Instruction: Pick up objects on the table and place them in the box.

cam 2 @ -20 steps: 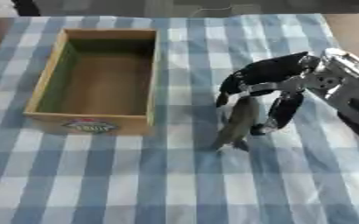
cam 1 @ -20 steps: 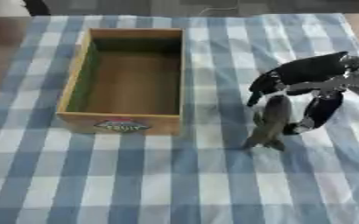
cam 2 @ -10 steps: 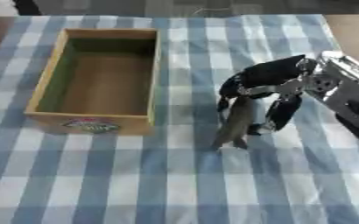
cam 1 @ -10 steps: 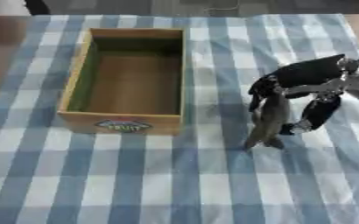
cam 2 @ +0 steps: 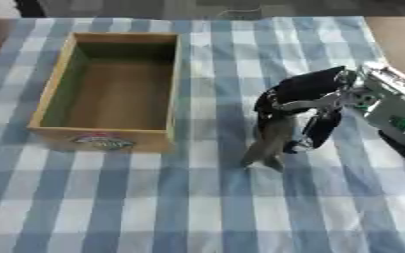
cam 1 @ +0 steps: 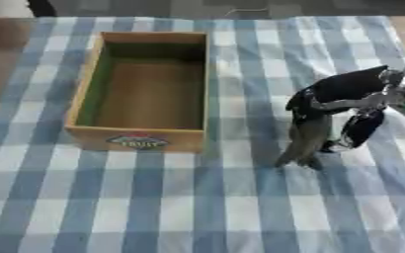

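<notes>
Wooden box sits at about 10 o'clock on the blue-and-white checked cloth, open side up, nothing visible inside. Task judged early: no object placed yet.

One object in play: a grey, elongated thing, shape otherwise unclear, at about 3 o'clock from the box, well apart from its right wall. Its near end touches the cloth; its far end is inside the hand. It lies on the cloth, near end toward the front left.

Right hand enters from 3 o'clock, wrist high, palm down, fingers curled around the far end of the grey thing. Thumb hangs on the right side of it.

Left hand not seen in either view.

Remaining, by my reading: lift clear, carry toward 9 o'clock over the box rim, release inside.
</notes>
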